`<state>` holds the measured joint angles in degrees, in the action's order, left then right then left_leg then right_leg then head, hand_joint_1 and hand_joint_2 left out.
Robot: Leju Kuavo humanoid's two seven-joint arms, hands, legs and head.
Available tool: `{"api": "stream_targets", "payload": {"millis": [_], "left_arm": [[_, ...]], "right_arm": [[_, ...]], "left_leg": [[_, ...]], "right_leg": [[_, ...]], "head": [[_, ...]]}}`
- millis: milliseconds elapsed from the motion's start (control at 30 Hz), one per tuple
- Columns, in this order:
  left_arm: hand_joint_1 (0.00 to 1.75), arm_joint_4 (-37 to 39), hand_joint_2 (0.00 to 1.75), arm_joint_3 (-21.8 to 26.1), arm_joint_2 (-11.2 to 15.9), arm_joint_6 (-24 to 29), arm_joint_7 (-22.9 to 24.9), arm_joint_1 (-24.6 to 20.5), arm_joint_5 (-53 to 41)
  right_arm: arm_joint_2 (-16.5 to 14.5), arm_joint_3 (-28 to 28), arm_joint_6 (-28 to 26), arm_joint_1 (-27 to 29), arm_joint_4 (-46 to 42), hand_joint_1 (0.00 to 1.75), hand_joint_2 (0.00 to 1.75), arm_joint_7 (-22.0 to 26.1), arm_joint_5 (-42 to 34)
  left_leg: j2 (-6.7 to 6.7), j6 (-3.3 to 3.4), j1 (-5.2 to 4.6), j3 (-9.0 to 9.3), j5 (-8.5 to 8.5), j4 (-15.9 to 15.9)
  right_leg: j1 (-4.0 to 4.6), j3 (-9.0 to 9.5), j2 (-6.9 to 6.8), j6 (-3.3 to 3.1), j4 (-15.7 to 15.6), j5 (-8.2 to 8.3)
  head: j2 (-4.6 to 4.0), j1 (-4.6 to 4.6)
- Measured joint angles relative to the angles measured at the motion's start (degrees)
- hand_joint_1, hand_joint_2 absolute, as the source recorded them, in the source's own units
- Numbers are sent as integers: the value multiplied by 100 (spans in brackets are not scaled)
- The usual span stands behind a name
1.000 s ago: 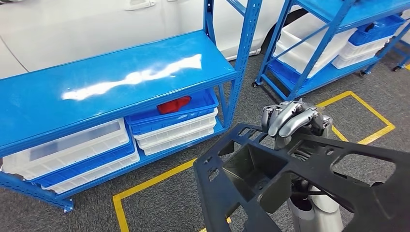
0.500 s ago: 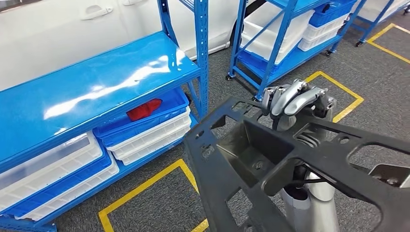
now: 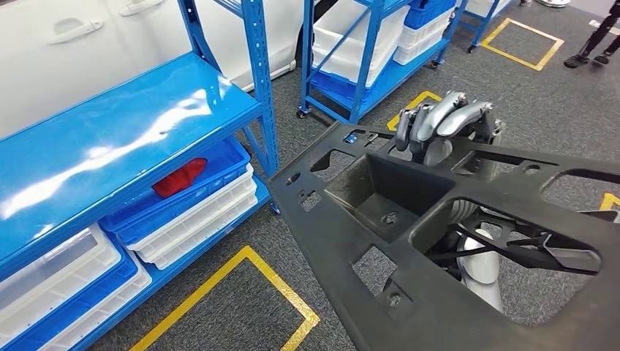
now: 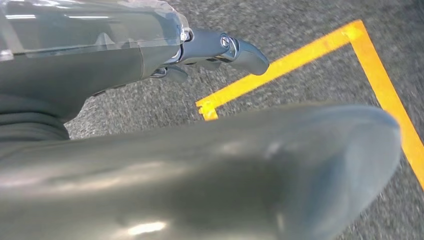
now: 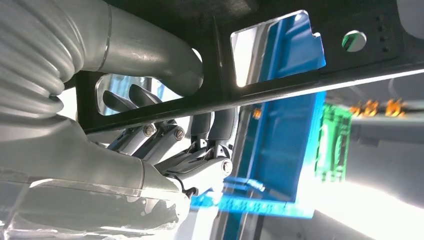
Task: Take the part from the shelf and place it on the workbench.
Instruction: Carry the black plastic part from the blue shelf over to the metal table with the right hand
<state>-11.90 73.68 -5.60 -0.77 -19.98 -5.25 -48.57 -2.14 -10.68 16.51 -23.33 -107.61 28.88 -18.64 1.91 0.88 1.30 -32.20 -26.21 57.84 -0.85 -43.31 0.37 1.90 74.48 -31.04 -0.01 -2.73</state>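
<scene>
The head view looks down over the right hand [image 3: 447, 126] gripping the black part [image 3: 439, 241]; the right wrist view sits close beneath both

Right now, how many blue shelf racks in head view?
3. The near rack at left, a second behind it at top centre, and part of a third at the top edge. More may be out of frame.

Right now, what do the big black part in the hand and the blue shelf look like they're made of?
The black part looks like moulded plastic: matte, faintly grainy, with cut-outs and a formed pocket. The right hand grips its far edge. The blue shelf looks like painted sheet metal: glossy, throwing bright glare. Neither is certain from looks alone.
</scene>
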Motion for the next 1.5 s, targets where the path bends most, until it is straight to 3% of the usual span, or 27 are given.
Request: {"api": "stream_targets", "payload": {"millis": [33,133,200,267,300,367,433,500,567,633,700,733,767,800,867,933,967,1033,1100,1133,1200,1233,1300,1333,1400,1467,1500], "left_arm": [[0,1,0,0,-8,10,4,-6,-6],[0,0,0,0,-37,37,30,-19,-11],[0,-1,0,0,-44,47,49,-20,-9],[0,0,0,1,-48,58,59,-26,-3],[0,0,0,2,-49,62,61,-38,2],[0,1,0,2,-55,67,60,-60,13],[0,1,0,2,-61,72,60,-50,23],[0,1,0,7,-61,78,60,-18,28],[0,1,0,10,-63,79,60,-11,28],[0,1,0,11,-66,78,60,-20,28],[0,1,0,12,-68,78,59,-17,28],[0,1,0,13,-69,79,60,-15,30],[0,1,0,15,-74,84,61,-17,33],[0,0,0,16,-83,88,61,-25,39],[0,-2,0,23,-100,114,55,-43,61],[0,-4,0,32,-104,138,38,-33,86],[0,-4,0,35,-105,146,26,-23,96],[0,-4,0,40,-105,163,6,-16,103],[0,-4,0,42,-109,177,-5,-22,105],[0,-4,0,44,-112,180,-9,-23,105],[0,-4,0,51,-114,185,-17,-24,105],[0,-4,0,56,-114,188,-23,-24,105],[0,-4,0,68,-114,189,-41,-30,102],[0,-4,0,72,-114,188,-50,-36,98],[0,-4,0,74,-118,186,-66,-40,87],[0,-4,0,76,-121,186,-72,-20,79],[0,-4,0,78,-121,188,-72,-9,77]], "right_arm": [[0,1,-11,-4,46,175,175,-4,1],[-14,1,-18,-54,150,175,175,-13,24],[-27,1,-19,-103,211,175,175,-24,67],[-31,1,-25,-136,276,175,175,-45,132],[-31,1,-28,-149,304,175,175,-56,176],[-34,-5,-41,-190,348,175,175,-84,284],[-40,-25,-68,-221,397,175,175,-118,405],[-44,-69,-97,-225,458,175,175,-170,538],[-44,-115,-111,-228,510,175,175,-219,628],[-44,-142,-114,-239,536,175,175,-237,651],[-44,-162,-115,-263,560,175,175,-243,660],[-44,-169,-116,-271,574,175,175,-248,678],[-43,-176,-116,-279,586,175,175,-261,711],[-38,-181,-117,-278,594,175,175,-277,763],[-22,-197,-121,-301,617,175,175,-319,887],[-1,-239,-125,-319,666,175,175,-350,993],[15,-261,-127,-313,699,175,175,-365,1025],[65,-286,-131,-282,753,175,175,-381,1053],[115,-291,-134,-263,778,175,175,-380,1049],[138,-292,-138,-261,784,175,175,-373,1044],[171,-296,-150,-259,787,175,175,-354,1023],[187,-297,-159,-257,787,175,175,-344,1013],[222,-298,-183,-248,785,175,175,-327,986],[238,-298,-195,-245,780,175,175,-317,968],[254,-300,-215,-243,766,175,175,-302,921],[257,-303,-219,-232,759,175,175,-297,885],[258,-304,-219,-217,759,175,175,-297,871]], "left_leg": [[70,-8,0,6,-12,6],[243,-68,-16,47,-67,31],[342,-132,-42,68,-90,30],[431,-203,-49,98,-100,3],[389,-236,-42,111,-129,11],[142,-275,-22,-5,-338,300],[-89,-278,-16,-354,-683,1028],[-141,-271,-20,-651,-795,1569],[-179,-240,-20,-575,-478,1281],[-390,-193,-11,-286,-95,571],[-608,-164,-7,-110,15,159],[-645,-148,-12,-81,-1,95],[-589,-128,-9,-65,14,57],[-519,-97,-3,-49,33,21],[-370,-29,22,-12,71,-50],[-216,7,8,4,72,-71],[-132,12,-1,4,65,-70],[26,4,-6,12,46,-69],[154,-23,-7,47,16,-68],[210,-44,-14,71,-4,-67],[307,-100,-46,106,-45,-58],[359,-132,-63,117,-62,-57],[455,-200,-64,149,-96,-66],[420,-229,-51,156,-139,-43],[163,-260,-18,8,-405,342],[-79,-262,-10,-370,-780,1143],[-119,-264,-11,-549,-879,1480]], "right_leg": [[-10,74,-28,4,-137,122],[20,663,-320,-57,-1248,578],[77,794,-418,-141,-1542,612],[90,782,-292,-220,-1563,633],[77,793,-236,-255,-1594,650],[46,825,-126,-322,-1654,683],[58,829,-1,-360,-1663,688],[80,829,159,-376,-1652,687],[92,831,325,-374,-1626,683],[99,826,461,-356,-1593,674],[82,786,592,-300,-1566,676],[66,762,663,-259,-1568,689],[57,742,736,-213,-1578,706],[58,731,734,-179,-1575,705],[74,614,490,-118,-1339,553],[53,276,145,-68,-649,201],[34,76,63,-44,-257,50],[5,-87,-14,-13,64,17],[2,253,-130,-24,-558,367],[26,493,-295,-55,-1003,519],[87,774,-524,-145,-1551,660],[114,791,-550,-186,-1612,645],[119,775,-391,-252,-1622,656],[109,781,-324,-282,-1642,665],[80,805,-190,-351,-1678,683],[88,813,-38,-391,-1681,679],[97,818,47,-399,-1678,676]], "head": [[0,0],[0,0],[1,-1],[-1,-1],[-1,-1],[0,-1],[0,-1],[-1,-1],[0,-1],[0,-1],[0,-2],[1,-2],[1,-2],[0,-1],[-1,1],[-1,1],[0,1],[-1,2],[-1,2],[-1,2],[0,1],[0,1],[1,0],[1,1],[1,0],[1,-1],[0,-1]]}}
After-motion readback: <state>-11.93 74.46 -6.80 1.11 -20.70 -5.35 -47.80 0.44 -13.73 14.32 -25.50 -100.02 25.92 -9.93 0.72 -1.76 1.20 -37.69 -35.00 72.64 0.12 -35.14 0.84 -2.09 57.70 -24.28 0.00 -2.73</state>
